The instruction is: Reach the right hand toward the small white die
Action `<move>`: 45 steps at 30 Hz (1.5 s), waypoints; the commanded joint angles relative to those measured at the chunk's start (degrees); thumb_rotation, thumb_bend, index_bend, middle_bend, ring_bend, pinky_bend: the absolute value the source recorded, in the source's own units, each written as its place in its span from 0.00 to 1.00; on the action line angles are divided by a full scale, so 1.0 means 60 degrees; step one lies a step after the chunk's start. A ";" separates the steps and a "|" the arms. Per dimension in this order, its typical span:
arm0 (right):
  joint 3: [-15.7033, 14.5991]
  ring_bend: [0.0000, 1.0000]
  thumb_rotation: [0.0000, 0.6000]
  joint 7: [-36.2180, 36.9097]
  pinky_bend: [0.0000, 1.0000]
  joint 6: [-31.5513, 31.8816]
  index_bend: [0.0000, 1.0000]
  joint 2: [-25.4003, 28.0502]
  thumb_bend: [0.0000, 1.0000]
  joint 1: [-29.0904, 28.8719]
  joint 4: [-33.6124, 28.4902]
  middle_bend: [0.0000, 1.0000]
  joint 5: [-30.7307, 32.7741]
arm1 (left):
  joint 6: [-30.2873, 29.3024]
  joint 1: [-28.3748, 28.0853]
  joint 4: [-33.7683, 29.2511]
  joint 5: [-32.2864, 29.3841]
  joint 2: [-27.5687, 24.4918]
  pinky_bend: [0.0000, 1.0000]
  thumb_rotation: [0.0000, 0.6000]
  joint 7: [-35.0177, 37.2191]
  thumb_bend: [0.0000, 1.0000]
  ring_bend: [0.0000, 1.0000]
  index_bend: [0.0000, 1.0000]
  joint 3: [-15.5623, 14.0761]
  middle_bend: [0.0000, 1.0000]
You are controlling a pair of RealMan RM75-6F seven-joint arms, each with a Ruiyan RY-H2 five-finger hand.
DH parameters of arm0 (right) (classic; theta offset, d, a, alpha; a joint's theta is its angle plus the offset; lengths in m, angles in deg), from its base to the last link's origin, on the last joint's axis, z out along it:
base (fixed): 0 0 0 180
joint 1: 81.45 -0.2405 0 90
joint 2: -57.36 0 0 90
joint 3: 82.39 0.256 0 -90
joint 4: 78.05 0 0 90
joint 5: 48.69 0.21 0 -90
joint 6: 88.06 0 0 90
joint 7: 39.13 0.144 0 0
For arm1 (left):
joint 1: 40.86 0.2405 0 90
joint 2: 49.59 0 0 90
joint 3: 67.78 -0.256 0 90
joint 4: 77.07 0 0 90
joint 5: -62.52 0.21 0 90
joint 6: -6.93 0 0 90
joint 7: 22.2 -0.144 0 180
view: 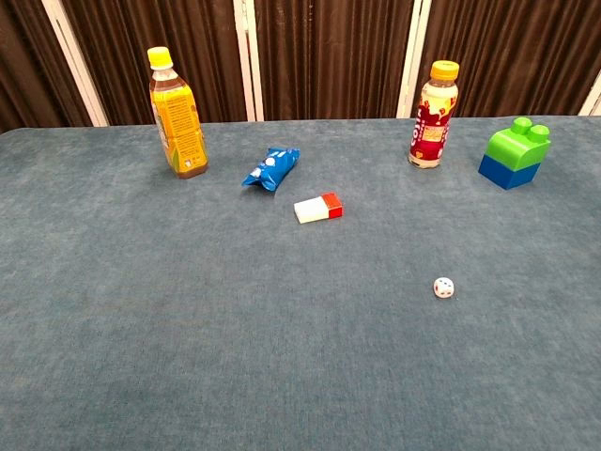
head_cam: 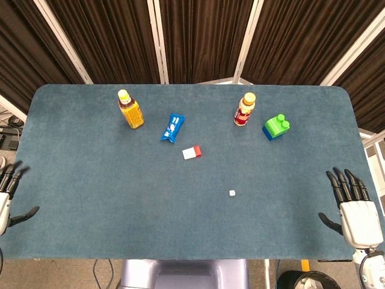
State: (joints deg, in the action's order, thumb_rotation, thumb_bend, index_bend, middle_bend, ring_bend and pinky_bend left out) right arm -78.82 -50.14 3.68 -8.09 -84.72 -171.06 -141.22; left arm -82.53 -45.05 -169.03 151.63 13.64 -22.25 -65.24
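Observation:
The small white die (head_cam: pixel 232 193) (view: pixel 444 287) lies alone on the blue tabletop, right of centre and toward the front. My right hand (head_cam: pixel 354 206) rests at the table's right front corner, fingers spread and empty, well to the right of the die. At the left front edge my left hand (head_cam: pixel 8 195) shows only partly, fingers apart, holding nothing. Neither hand appears in the chest view.
Across the back stand an orange-labelled bottle (head_cam: pixel 130 109) (view: pixel 177 114), a blue snack packet (head_cam: pixel 172 127) (view: pixel 270 167), a red-labelled bottle (head_cam: pixel 244 109) (view: pixel 431 115) and a green-and-blue block (head_cam: pixel 276 127) (view: pixel 514 153). A white-and-red box (head_cam: pixel 192 152) (view: pixel 318 208) lies mid-table.

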 commanded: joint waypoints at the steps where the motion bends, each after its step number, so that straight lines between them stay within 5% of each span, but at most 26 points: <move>1: -0.0047 0.00 1.00 -0.0030 0.00 -0.0050 0.00 0.0039 0.00 0.0008 -0.0063 0.00 0.0077 | 0.0014 -0.0001 -0.0072 -0.0033 -0.0027 0.00 1.00 -0.0120 0.00 0.00 0.00 -0.0017 0.00; 7: -0.0095 0.00 1.00 0.0012 0.00 -0.0176 0.00 -0.0002 0.00 -0.0028 -0.0067 0.01 0.0049 | 0.0005 0.0004 -0.0061 -0.0038 -0.0007 0.00 1.00 -0.0153 0.00 0.00 0.00 -0.0010 0.00; 9: -0.0162 0.10 1.00 -0.0063 0.03 -0.0434 0.00 -0.0078 0.01 -0.0137 -0.0029 0.18 0.0011 | 0.0052 -0.0004 -0.0116 -0.0078 -0.0030 0.00 1.00 -0.0159 0.00 0.00 0.00 -0.0007 0.00; 11: -0.0145 0.42 1.00 -0.0172 0.32 -0.0661 0.00 -0.0187 0.13 -0.0290 0.0004 0.55 -0.0014 | 0.0072 -0.0019 -0.0144 -0.0086 -0.0052 0.00 1.00 -0.0213 0.00 0.00 0.00 0.0004 0.00; 13: -0.0130 0.61 1.00 -0.0345 0.62 -0.1239 0.00 -0.0406 0.28 -0.0672 0.0148 0.74 -0.0089 | 0.0126 -0.0047 -0.0162 -0.0131 -0.0056 0.00 1.00 -0.0275 0.00 0.00 0.00 0.0027 0.00; 16: -0.0193 0.69 1.00 -0.0385 0.89 -0.2598 0.00 -0.0478 0.46 -0.1205 -0.0260 0.81 0.0402 | 0.0312 -0.0100 -0.0196 -0.0263 -0.0070 0.00 1.00 -0.0195 0.00 0.00 0.00 0.0037 0.00; 18: -0.0248 0.71 1.00 -0.0474 0.98 -0.3759 0.00 -0.0351 0.53 -0.1717 -0.0721 0.82 0.0733 | 0.0450 -0.0148 -0.0195 -0.0377 -0.0081 0.00 1.00 -0.0211 0.00 0.00 0.00 0.0060 0.00; 28: -0.0393 0.75 1.00 -0.1646 1.00 -0.6693 0.02 -0.1199 0.61 -0.3432 -0.0488 0.82 0.1170 | 0.0688 -0.0244 -0.0199 -0.0810 0.0013 0.00 1.00 -0.0638 0.00 0.00 0.00 0.0206 0.00; 45: -0.0272 0.75 1.00 -0.2652 1.00 -0.7099 0.02 -0.2166 0.62 -0.4226 -0.0237 0.82 0.1899 | 0.0869 -0.0297 -0.0195 -0.1008 0.0112 0.00 1.00 -0.0890 0.00 0.00 0.00 0.0206 0.00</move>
State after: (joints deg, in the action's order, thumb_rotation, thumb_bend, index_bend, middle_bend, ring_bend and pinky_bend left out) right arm -80.62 -65.74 -39.06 -20.99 -109.86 -172.36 -130.19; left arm -77.32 -46.83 -170.21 145.58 14.31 -27.59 -64.00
